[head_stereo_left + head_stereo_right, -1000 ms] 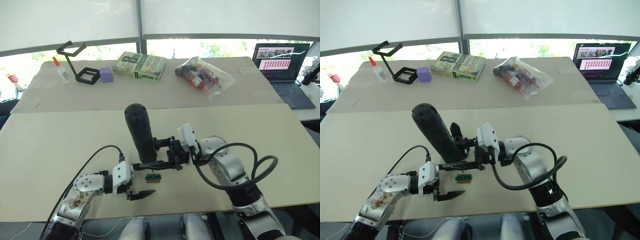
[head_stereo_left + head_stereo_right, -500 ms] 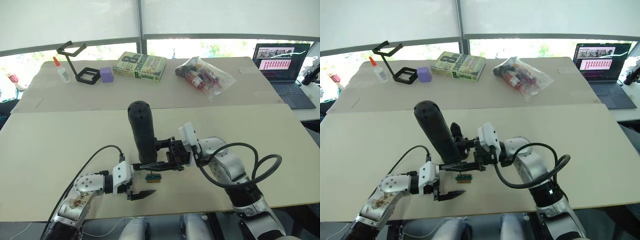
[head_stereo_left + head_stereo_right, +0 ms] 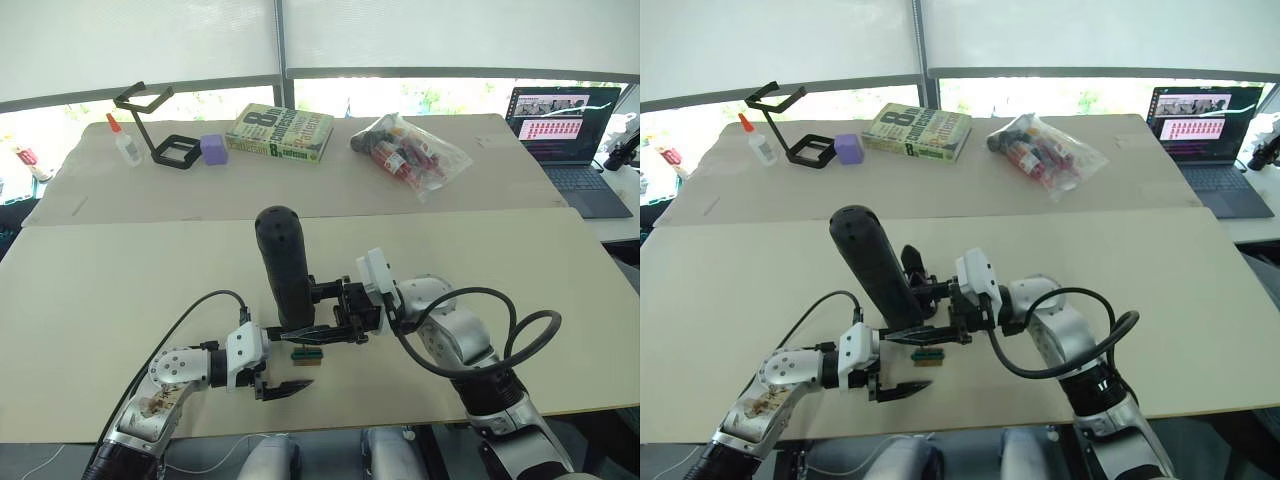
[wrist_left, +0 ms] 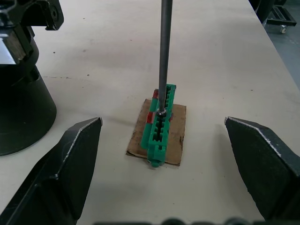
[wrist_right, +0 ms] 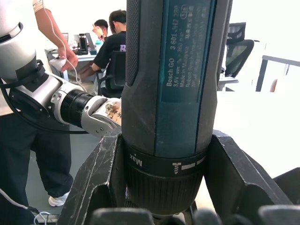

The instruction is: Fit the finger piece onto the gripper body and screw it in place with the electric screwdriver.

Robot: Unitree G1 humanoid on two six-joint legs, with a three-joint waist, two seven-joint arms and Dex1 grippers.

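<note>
My right gripper (image 3: 302,327) is shut on the electric screwdriver (image 3: 284,262), a thick black cylinder held nearly upright over the near middle of the table. Its thin metal bit (image 4: 164,56) points down, with the tip on a small green block (image 4: 159,123) lying on a brown scrap. My left gripper (image 3: 284,387) hovers open just to the left of that block, one finger on each side of it. The gripper body (image 4: 18,108) stands close by, behind the screwdriver, showing its round black base. The finger piece is out of view.
Along the far table lie a book (image 3: 279,131), a clear bag of items (image 3: 408,150), a purple block (image 3: 212,149), a black wire stand (image 3: 160,130) and a glue bottle (image 3: 124,143). A laptop (image 3: 558,125) sits at the far right. People (image 5: 112,42) show beyond the table.
The screwdriver's top has swung slightly to the right, standing more upright in my right gripper. The left gripper and the green block have stayed put.
</note>
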